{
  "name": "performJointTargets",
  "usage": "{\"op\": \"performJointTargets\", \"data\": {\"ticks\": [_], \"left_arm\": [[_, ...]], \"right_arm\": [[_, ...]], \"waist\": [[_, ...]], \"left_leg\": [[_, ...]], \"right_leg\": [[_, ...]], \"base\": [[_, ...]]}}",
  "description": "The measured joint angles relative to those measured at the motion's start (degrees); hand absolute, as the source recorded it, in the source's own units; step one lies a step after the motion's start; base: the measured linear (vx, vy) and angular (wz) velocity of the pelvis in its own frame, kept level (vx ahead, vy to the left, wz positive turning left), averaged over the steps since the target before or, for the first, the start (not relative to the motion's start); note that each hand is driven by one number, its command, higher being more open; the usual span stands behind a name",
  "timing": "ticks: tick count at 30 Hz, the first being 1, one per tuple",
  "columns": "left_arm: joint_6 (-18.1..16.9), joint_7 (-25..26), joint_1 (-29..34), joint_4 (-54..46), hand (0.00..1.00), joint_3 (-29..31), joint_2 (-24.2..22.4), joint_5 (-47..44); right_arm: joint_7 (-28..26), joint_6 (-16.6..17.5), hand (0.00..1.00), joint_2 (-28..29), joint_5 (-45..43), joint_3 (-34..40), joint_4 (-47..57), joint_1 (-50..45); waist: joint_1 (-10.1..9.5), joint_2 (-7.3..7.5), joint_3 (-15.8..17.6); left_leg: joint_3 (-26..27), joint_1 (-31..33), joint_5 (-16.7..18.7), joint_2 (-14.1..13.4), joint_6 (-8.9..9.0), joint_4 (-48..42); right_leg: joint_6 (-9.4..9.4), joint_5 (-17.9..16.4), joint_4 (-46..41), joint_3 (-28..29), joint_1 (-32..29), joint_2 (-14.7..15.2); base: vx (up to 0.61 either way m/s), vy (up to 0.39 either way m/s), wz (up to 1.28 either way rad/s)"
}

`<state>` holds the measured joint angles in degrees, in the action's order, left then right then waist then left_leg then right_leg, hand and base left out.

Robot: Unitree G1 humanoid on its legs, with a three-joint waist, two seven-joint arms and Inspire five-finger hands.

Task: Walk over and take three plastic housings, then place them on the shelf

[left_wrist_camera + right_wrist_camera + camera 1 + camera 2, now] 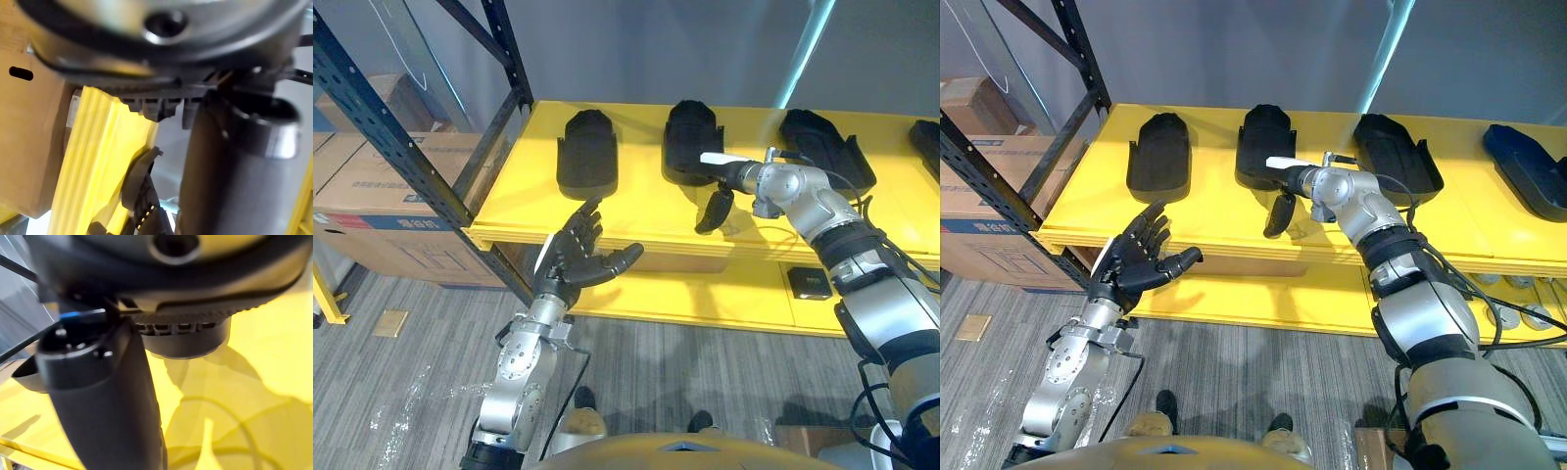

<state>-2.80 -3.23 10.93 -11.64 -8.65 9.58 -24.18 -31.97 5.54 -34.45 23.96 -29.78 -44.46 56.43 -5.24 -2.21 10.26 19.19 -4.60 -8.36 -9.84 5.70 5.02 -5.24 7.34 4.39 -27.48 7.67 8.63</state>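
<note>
The right hand [721,194] lets its fingers [713,211] hang loose and empty, thumb beside the near end of the middle plastic housing [692,132]. The left housing [587,155] and right housing [824,145] lie apart along the yellow shelf [641,211]. The left hand [579,257] is spread empty before the shelf's front edge. The housings look like light, stiff, smooth shells, best pinched at a side rim.

The left arm [519,362] rises from the lower left with the forearm upright. The left hand [576,257] is held palm open, its fingers [587,223] straight and spread upward, thumb out to the side. The right arm [862,264] stretches forward and inward from the lower right. The right hand [729,176] hangs bent at the wrist, its white-covered back pointing left.
</note>
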Motion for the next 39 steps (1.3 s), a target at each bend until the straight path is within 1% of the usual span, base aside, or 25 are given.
{"op": "performJointTargets", "data": {"ticks": [1,5,7,14,22,25,27,28,29,30,31,32,33,34,35,36,37,39], "left_arm": [[0.51,0.00,-0.04,0.00,1.00,-0.01,0.03,0.05],[0.62,0.01,-0.05,0.00,1.00,-0.02,0.39,0.10],[0.62,0.03,-0.08,0.01,1.00,0.00,0.92,0.12],[0.63,0.04,-0.21,0.08,1.00,0.01,1.72,0.20],[0.63,0.04,-0.21,0.09,1.00,0.03,2.23,0.25],[0.63,0.05,-0.21,0.09,1.00,0.02,2.25,0.29],[0.60,0.22,-0.22,0.09,1.00,0.02,2.26,0.29],[0.50,0.67,-0.21,0.08,1.00,0.03,2.25,0.38],[0.38,1.08,-0.21,0.08,1.00,0.03,2.19,0.63],[-0.20,2.16,-0.22,0.08,1.00,0.03,2.11,1.70],[-1.38,3.24,-0.22,0.08,1.00,0.03,1.99,2.60],[-2.45,4.08,-0.23,0.07,1.00,0.06,1.77,2.99],[-4.02,5.23,-0.24,0.02,1.00,0.18,1.40,4.21],[-4.63,5.84,-0.24,-0.11,1.00,0.24,1.37,4.42],[-5.21,6.77,-0.23,-0.85,1.00,0.59,1.38,4.42],[-5.57,7.12,-0.21,-1.36,1.00,0.81,1.38,4.40],[-6.56,8.10,-0.21,-3.08,1.00,1.66,1.39,4.32],[-7.73,9.50,-0.22,-5.06,1.00,2.64,1.41,4.27]], "right_arm": [[-0.45,-0.01,1.00,-0.20,-0.11,-0.07,0.02,0.00],[-1.65,-0.04,1.00,-1.18,-0.22,-0.78,0.06,0.01],[-2.03,-0.04,1.00,-1.25,-0.21,-1.30,0.08,0.00],[-3.54,-0.12,1.00,-1.26,-0.21,-2.41,0.08,0.00],[-3.63,-0.02,1.00,-1.35,-1.06,-3.36,0.08,-0.04],[-2.49,0.56,1.00,-1.37,-1.70,-3.49,0.07,-0.61],[0.90,2.04,1.00,-1.37,-1.89,-3.63,0.07,-1.63],[4.34,3.36,1.00,-1.37,-1.95,-3.88,0.05,-2.00],[6.32,4.07,1.00,-1.37,-2.15,-3.88,0.05,-2.06],[10.58,5.51,1.00,-1.37,-3.47,-3.45,0.15,-2.08],[14.90,6.54,1.00,-1.37,-5.40,-1.30,1.24,-2.47],[18.13,6.98,1.00,-1.37,-6.82,1.72,3.29,-3.44],[22.73,7.96,1.00,-1.35,-9.03,6.20,6.73,-4.99],[25.10,8.27,1.00,-1.35,-9.87,8.45,8.94,-5.92],[29.14,9.21,1.00,-1.35,-10.93,13.00,13.40,-7.73],[30.79,9.69,1.00,-1.35,-11.37,14.99,15.57,-8.52],[34.10,10.61,1.00,-1.35,-13.01,18.81,20.59,-10.05],[35.55,11.77,1.00,-1.34,-15.07,21.22,25.61,-12.36]], "waist": [[0.01,0.01,0.00],[-0.42,0.10,-0.02],[-0.81,0.36,-0.07],[-0.77,1.47,-0.22],[-0.76,2.34,-0.14],[-0.76,2.56,-0.24],[-0.76,2.75,-0.25],[-0.75,2.78,-0.23],[-0.74,2.78,-0.23],[-0.62,2.77,-0.23],[-0.57,2.75,-0.23],[-0.61,2.71,-0.26],[-0.71,2.60,-0.27],[-0.68,2.52,-0.28],[-0.39,2.36,-0.27],[-0.23,2.25,-0.33],[0.25,1.94,-0.32],[0.96,1.43,-0.51]], "left_leg": [[0.04,-0.08,0.00,-0.03,0.00,0.00],[0.24,-0.23,-0.01,-0.23,0.02,-0.01],[0.59,-0.48,-0.02,-0.52,0.11,0.00],[0.66,-0.50,-0.11,-0.74,0.26,0.03],[0.71,-0.48,-0.11,-0.74,0.26,0.04],[0.71,-0.48,-0.11,-0.75,0.25,0.04],[0.71,-0.48,-0.12,-0.74,0.25,0.04],[0.73,-0.49,-0.19,-0.67,0.29,0.03],[0.73,-0.49,-0.22,-0.63,0.28,0.02],[0.74,-0.50,-0.45,-0.58,0.34,0.02],[0.71,-0.49,-0.51,-0.59,0.39,0.00],[0.67,-0.49,-0.52,-0.59,0.40,-0.03],[0.50,-0.47,-0.55,-0.56,0.41,-0.12],[0.28,-0.41,-0.57,-0.51,0.41,-0.12],[-0.32,-0.27,-0.63,-0.37,0.39,-0.12],[-0.63,-0.11,-0.65,-0.28,0.38,-0.11],[-1.05,0.24,-0.73,-0.02,0.29,-0.08],[-1.30,0.33,-0.72,0.45,0.27,0.03]], "right_leg": [[0.00,0.01,0.00,0.08,0.03,-0.03],[0.03,0.03,0.00,0.55,0.03,-0.23],[0.09,0.05,0.01,0.81,0.03,-0.50],[0.26,0.09,0.04,0.81,0.02,-0.72],[0.33,0.15,0.04,0.87,-0.08,-0.71],[0.34,0.16,0.04,0.88,-0.08,-0.72],[0.35,0.16,0.04,0.88,-0.08,-0.71],[0.35,0.18,0.03,0.82,-0.09,-0.68],[0.34,0.19,0.02,0.82,-0.09,-0.64],[0.33,0.20,0.02,0.82,-0.09,-0.60],[0.33,0.20,0.02,0.78,-0.10,-0.61],[0.33,0.19,0.02,0.74,-0.09,-0.61],[0.33,0.19,0.02,0.52,-0.01,-0.58],[0.32,0.19,0.02,0.33,0.08,-0.55],[0.32,0.16,0.02,-0.31,0.38,-0.43],[0.33,0.14,0.02,-0.62,0.42,-0.36],[0.31,0.10,0.02,-1.06,0.35,-0.12],[0.26,0.09,0.02,-1.32,0.44,0.31]], "base": [[0.00,0.000,0.00],[0.01,0.002,-0.02],[0.02,0.000,-0.08],[0.00,0.000,-0.01],[0.00,0.000,0.00],[0.00,0.000,0.00],[0.00,0.000,0.00],[0.00,0.000,0.00],[0.00,0.000,0.00],[0.00,0.000,0.00],[0.00,0.000,0.00],[0.00,0.000,0.04],[0.00,0.000,0.07],[0.00,0.000,0.17],[0.00,0.003,0.19],[0.02,0.019,0.24],[0.02,0.027,0.15],[0.01,0.041,0.10]]}}
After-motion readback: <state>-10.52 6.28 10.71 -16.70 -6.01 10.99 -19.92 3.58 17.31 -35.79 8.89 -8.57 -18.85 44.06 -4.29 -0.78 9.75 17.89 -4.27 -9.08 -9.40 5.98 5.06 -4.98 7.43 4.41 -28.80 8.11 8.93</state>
